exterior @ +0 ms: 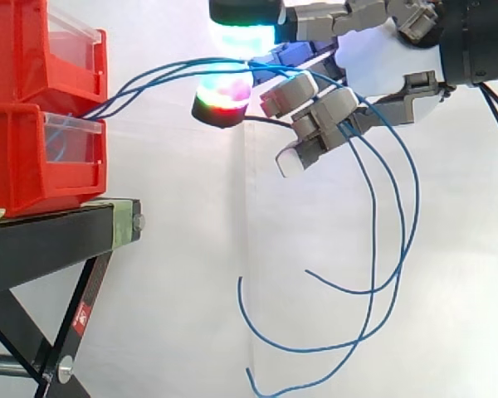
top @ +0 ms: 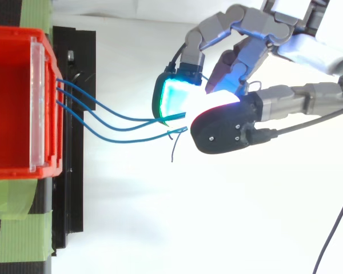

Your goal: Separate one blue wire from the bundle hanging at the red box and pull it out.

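Three blue wires (exterior: 149,75) run in the side view from the red box (exterior: 33,149) on the black stand (exterior: 50,232) up to the hand (exterior: 324,108). Its curled fingers close their glowing pads (exterior: 228,95) on the spot where the strands meet, and you cannot tell how many are caught. Past the pinch, the loose tails drape over the lower fingers and hang in loops. If you pull now, they could snag there.

In the top view the wires (top: 103,120) leave the box (top: 11,103) apart, then converge between the pads (top: 171,97) of the hand (top: 257,23). If more than one is pinched, your pull would drag them all out together.
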`<action>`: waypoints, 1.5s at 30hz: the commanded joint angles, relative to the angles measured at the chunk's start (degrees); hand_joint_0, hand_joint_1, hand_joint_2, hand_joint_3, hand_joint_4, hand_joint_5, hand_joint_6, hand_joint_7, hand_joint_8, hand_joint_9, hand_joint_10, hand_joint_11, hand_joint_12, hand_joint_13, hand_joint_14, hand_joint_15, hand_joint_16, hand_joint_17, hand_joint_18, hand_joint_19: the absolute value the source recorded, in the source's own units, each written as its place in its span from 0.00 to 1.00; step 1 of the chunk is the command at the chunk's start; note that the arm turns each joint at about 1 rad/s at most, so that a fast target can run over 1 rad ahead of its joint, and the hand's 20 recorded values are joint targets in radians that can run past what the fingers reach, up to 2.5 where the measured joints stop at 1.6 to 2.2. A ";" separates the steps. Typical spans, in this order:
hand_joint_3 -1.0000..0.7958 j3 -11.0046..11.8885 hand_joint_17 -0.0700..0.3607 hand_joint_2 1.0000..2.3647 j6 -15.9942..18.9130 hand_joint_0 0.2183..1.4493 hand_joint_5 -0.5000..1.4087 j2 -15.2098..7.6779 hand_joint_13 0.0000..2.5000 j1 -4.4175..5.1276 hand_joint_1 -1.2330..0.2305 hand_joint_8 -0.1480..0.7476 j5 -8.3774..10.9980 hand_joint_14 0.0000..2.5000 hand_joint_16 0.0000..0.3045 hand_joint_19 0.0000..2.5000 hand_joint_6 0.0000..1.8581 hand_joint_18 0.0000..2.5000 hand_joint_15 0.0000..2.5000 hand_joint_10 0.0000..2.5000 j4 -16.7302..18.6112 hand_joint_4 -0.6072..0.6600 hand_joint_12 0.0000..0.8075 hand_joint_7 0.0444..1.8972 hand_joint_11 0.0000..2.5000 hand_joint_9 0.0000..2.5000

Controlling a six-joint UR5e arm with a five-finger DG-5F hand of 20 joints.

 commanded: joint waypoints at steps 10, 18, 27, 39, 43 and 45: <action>0.45 -0.07 0.41 0.01 0.00 0.33 0.16 -0.03 0.50 0.00 0.34 0.50 0.05 0.17 0.16 0.27 0.50 0.36 0.66 0.00 0.00 0.48 0.50 0.46 0.67 0.54; 0.53 0.02 0.43 0.01 0.09 0.35 0.15 0.06 0.48 0.00 0.28 0.51 0.05 0.18 0.17 0.27 0.51 0.36 0.65 0.00 -0.09 0.57 0.53 0.44 0.67 0.50; 0.50 -0.07 0.44 0.01 0.09 0.33 0.15 -0.03 0.47 0.00 0.29 0.52 0.05 0.19 0.17 0.27 0.51 0.35 0.65 0.00 -0.70 0.61 0.53 0.43 0.66 0.47; 0.45 0.02 0.50 0.01 0.18 0.27 0.16 0.06 0.47 0.00 0.45 0.58 0.31 0.31 0.21 0.27 0.50 0.38 0.55 0.02 -0.70 0.63 0.62 0.43 0.63 0.53; 0.42 0.02 0.48 0.01 0.18 0.25 0.16 0.06 0.47 0.00 0.44 0.55 0.31 0.28 0.20 0.27 0.49 0.37 0.58 0.00 -0.70 0.62 0.58 0.45 0.65 0.53; 0.41 0.02 0.45 0.01 0.18 0.25 0.15 -0.03 0.46 0.09 0.43 0.52 0.31 0.23 0.18 0.28 0.49 0.35 0.62 0.00 -0.70 0.61 0.54 0.47 0.66 0.52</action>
